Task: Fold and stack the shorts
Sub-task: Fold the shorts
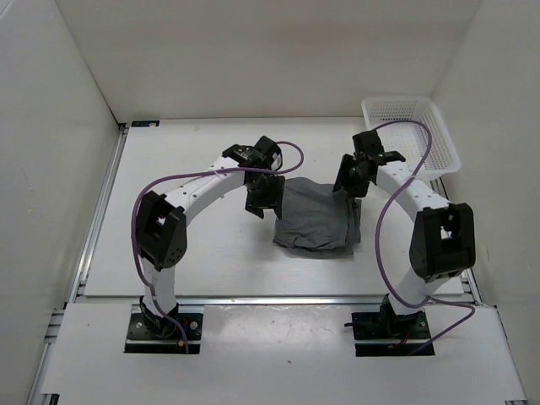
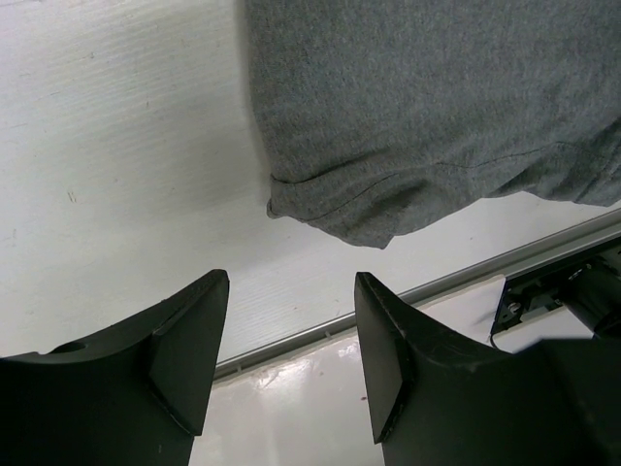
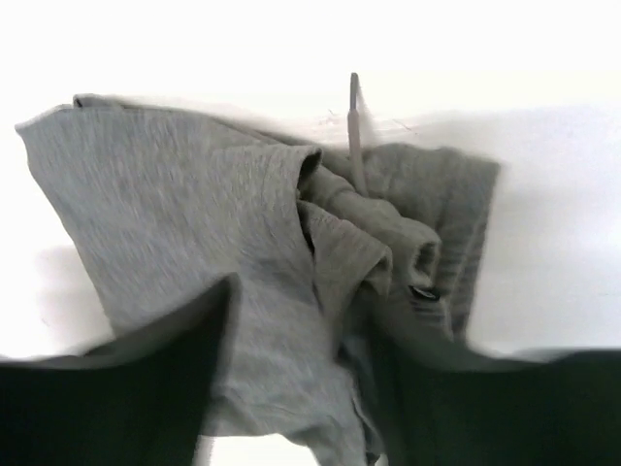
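Observation:
The grey shorts lie folded into a rough square in the middle of the table, with bunched layers along their right side. My left gripper hangs just off the shorts' upper left edge. In the left wrist view it is open and empty above the white table, with the shorts' hem beyond the fingertips. My right gripper hovers over the shorts' upper right corner. In the blurred right wrist view it is open, its jaws wide apart above the crumpled fabric and its folds.
A white mesh basket stands at the back right corner against the wall. White walls enclose the table on the left, back and right. A metal rail runs along the table's near edge, with the arm bases in front of it.

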You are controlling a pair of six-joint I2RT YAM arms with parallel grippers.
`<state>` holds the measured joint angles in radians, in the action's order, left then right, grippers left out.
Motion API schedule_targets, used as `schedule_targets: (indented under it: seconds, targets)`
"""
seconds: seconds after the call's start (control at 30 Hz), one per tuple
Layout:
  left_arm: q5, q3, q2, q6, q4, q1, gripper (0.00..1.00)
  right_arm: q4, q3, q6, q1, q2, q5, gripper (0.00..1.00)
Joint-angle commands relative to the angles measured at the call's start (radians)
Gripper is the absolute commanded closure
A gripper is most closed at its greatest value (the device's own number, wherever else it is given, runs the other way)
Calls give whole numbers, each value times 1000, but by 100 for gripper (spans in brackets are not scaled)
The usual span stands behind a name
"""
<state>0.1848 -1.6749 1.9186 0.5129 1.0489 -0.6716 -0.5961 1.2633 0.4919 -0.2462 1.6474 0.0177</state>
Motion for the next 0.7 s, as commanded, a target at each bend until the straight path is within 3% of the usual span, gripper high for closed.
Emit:
schedule_targets:
  seconds: [0.0,0.07,0.1,0.13,0.17,0.43,0.53,0.67]
  targets:
    - [19,12,-49,-10,-23,-8,34,27,79,11,-2,47,-7,50]
    - [19,24,-49,-1,-32,-8,34,27,106,11,-2,67,-18,67]
    - [19,24,-49,-1,-32,-8,34,27,129,11,-2,78,-18,79]
    - [19,36,-49,-1,-32,-8,36,16,130,11,-2,78,-18,97]
    - [19,37,-49,-1,-32,-8,36,16,140,11,-2,78,-9,100]
    - [30,37,-23,-1,-41,-8,36,38,27,39,-59,-118,272,100]
    - [39,12,5,-10,-41,-19,36,48,16,66,-59,-127,350,100]
    - [50,-9,28,-10,-41,-19,36,38,42,79,-50,-8,393,97]
